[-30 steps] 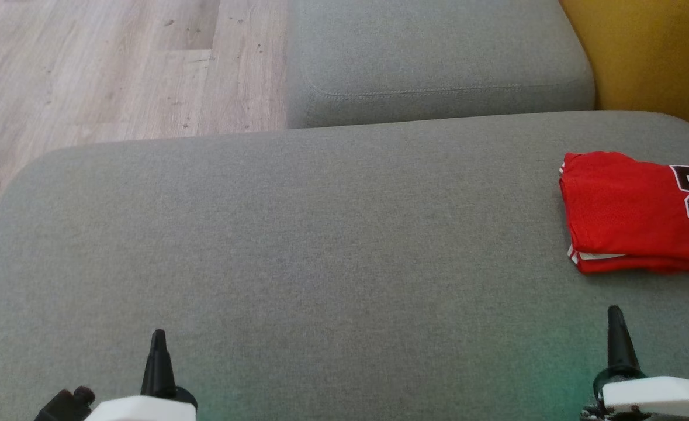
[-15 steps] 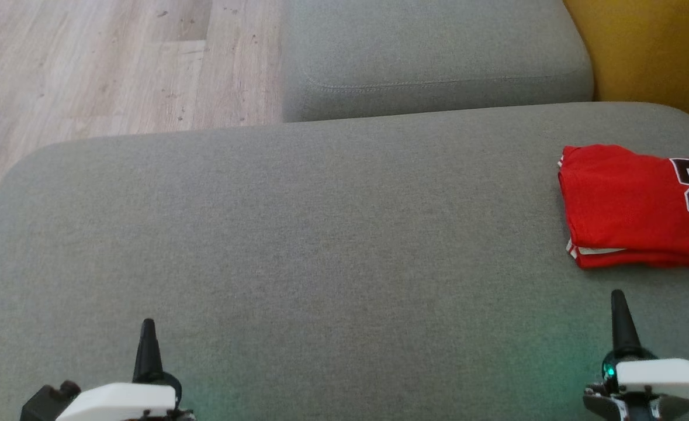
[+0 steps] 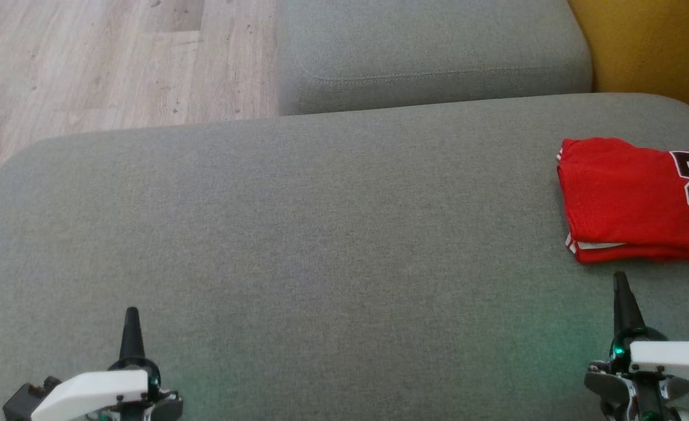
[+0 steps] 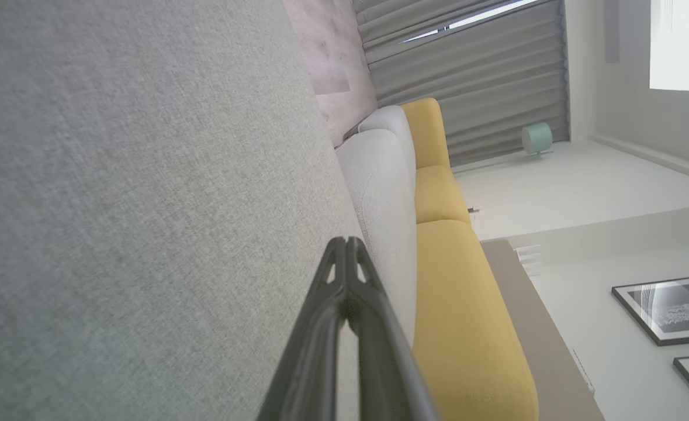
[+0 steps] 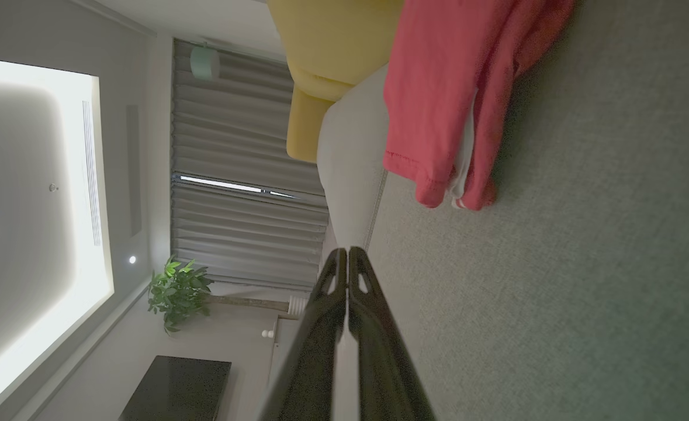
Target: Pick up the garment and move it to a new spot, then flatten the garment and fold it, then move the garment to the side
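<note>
Grey woven upholstery of a broad seat took up most of the head view, with a second grey cushion butting against it at the upper middle. Pale wooden floor lay at the upper left and a yellow sofa at the upper right corner. The garment, a red jersey, lay folded in a neat flat stack on the seat at the right edge of the frame. Its black and white numerals were cut off by the border, and a strip of white trim showed at its lower left corner. The left gripper stood at the lower left over bare fabric, well apart from the garment. Its two dark fingers were pressed together into a single point and held nothing. The right gripper stood at the lower right, just below the garment's near edge but not touching it, and a small green light glowed at its base. In the right wrist view its fingers met tip to tip with nothing between them, and the folded red layers lay at the upper right of that frame. In the left wrist view the closed fingers rose beside the grey fabric, with grey curtains at the top and framed pictures at the lower right.
</note>
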`<state>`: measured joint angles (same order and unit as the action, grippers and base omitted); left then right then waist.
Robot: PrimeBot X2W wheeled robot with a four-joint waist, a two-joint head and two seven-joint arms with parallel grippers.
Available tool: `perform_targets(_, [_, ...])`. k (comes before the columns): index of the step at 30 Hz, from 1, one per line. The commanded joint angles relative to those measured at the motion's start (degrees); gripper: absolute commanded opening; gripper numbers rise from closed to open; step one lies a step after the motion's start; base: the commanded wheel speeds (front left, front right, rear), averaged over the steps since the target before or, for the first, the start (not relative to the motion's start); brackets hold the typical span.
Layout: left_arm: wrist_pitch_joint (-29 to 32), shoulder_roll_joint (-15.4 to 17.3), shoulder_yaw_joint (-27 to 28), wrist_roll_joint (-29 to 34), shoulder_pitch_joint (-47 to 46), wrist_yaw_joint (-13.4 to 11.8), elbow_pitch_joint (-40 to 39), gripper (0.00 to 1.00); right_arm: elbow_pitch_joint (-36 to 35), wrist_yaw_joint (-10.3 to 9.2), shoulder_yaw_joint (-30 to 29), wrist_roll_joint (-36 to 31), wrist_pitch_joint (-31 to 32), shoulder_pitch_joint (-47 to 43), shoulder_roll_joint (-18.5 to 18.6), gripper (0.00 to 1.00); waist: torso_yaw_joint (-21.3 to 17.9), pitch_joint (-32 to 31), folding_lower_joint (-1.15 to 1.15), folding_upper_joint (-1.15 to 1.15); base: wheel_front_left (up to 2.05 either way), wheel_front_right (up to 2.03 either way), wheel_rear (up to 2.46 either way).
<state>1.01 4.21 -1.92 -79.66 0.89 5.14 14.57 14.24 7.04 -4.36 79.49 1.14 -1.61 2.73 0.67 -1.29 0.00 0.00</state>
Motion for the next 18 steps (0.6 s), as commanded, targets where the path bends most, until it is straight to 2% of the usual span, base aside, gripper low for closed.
perform_targets(1, [0.3,0.6,2.1,-1.4,-3.7,0.6,-1.5,0.0,-1.6,0.38,0.7,1.5,0.6,3.4,1.4,0.0,0.0,0.1,0.0,0.0,0.0,0.0,0.0])
perform_targets(18, [3.2,0.4,5.6,-12.9,-6.5,2.1,-0.7,0.0,-0.5,0.44,-0.3,12.5,3.6,7.1,1.4,0.0,-0.6,1.3,0.0,0.0,0.0,0.0,0.0])
